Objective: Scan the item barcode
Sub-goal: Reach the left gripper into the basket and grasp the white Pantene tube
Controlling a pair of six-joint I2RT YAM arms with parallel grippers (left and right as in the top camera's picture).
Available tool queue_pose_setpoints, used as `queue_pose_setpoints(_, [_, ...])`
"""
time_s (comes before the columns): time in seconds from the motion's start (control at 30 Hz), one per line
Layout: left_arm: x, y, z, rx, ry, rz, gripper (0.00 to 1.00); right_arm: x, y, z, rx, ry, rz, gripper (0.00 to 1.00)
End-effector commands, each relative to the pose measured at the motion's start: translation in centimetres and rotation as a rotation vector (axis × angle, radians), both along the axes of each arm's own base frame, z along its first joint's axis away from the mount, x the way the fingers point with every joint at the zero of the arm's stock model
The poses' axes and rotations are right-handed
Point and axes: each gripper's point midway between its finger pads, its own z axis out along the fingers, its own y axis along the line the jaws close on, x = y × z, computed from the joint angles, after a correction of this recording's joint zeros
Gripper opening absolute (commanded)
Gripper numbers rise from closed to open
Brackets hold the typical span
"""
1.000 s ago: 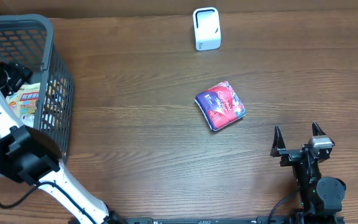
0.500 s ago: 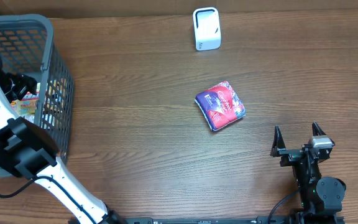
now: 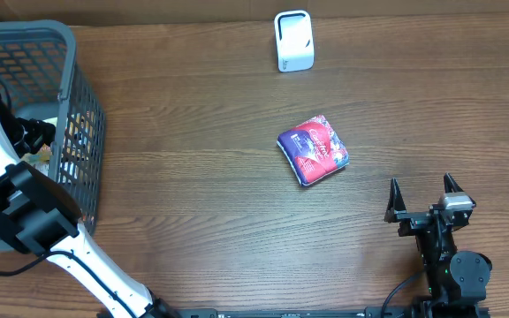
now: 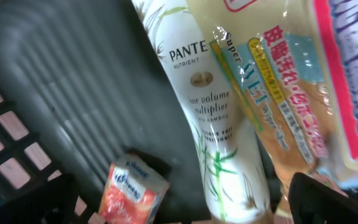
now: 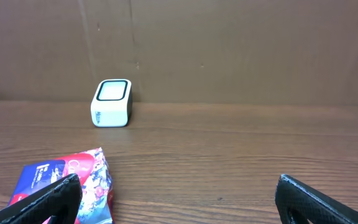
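Packet (image 3: 314, 150) (image 5: 67, 180): purple and red, soft, flat on the bench (image 3: 193, 203), on the robot's side of the scanner (image 3: 293, 41) (image 5: 112, 102) and slightly to its right, apart from it and lying at a slant. Scanner: small white box with a dark-rimmed window on top, upright at the far edge of the bench against a brown wall. Basket (image 3: 82, 97): grey mesh, far to the left of the scanner, at the bench's left edge. Contents, seen in the left wrist view: white Pantene bottle (image 4: 219, 124) lying on the basket floor; clear printed bag (image 4: 278, 93) with a pink-bordered label, overlapping the bottle's side; small orange pack (image 4: 132, 196) beside the bottle's lower end, whether touching it cannot be told. Left end effector (image 3: 35, 134): inside the basket, fingers spread wide, one dark tip at each lower corner of its own view, bottle and bag between them; contact with either cannot be told. Right end effector (image 3: 421, 183) (image 5: 179, 196): well to the scanner's right on the robot's side, beyond the packet, fingers spread wide and gripping nothing, facing the scanner.
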Motion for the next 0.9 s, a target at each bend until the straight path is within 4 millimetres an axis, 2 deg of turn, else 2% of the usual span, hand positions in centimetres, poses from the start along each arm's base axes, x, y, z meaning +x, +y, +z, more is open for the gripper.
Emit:
queue_pose_setpoints(0.0, [-0.5, 0.2, -1.5, -0.003, 0.034, -0.018, 1.0, 0.0, -0.3, -0.1, -0.005, -0.007, -0.016, 1.0])
queue_pose_setpoints(0.27, [-0.3, 0.0, -4.2, -0.019, 0.027, -0.02, 0.99, 0.0, -0.3, -0.1, -0.005, -0.007, -0.016, 1.0])
queue_pose_setpoints(0.43, [-0.2, -0.6, -5.7, -0.05, 0.017, -0.022, 0.92, 0.0, -0.3, -0.1, -0.005, -0.006, -0.016, 1.0])
queue_pose_setpoints(0.47, [-0.3, -0.7, -5.9, -0.05, 0.019, -0.022, 0.89, 0.0, -0.3, -0.1, -0.005, -0.007, -0.016, 1.0])
queue_pose_setpoints(0.77, [-0.8, -0.9, -6.8, -0.064, 0.039, -0.051, 0.35, 0.0, -0.3, -0.1, -0.005, -0.007, -0.016, 1.0])
queue_pose_setpoints(0.87, [-0.8, -0.9, -6.8, -0.072, 0.041, -0.088, 0.27, 0.0, -0.3, -0.1, -0.004, -0.007, -0.016, 1.0])
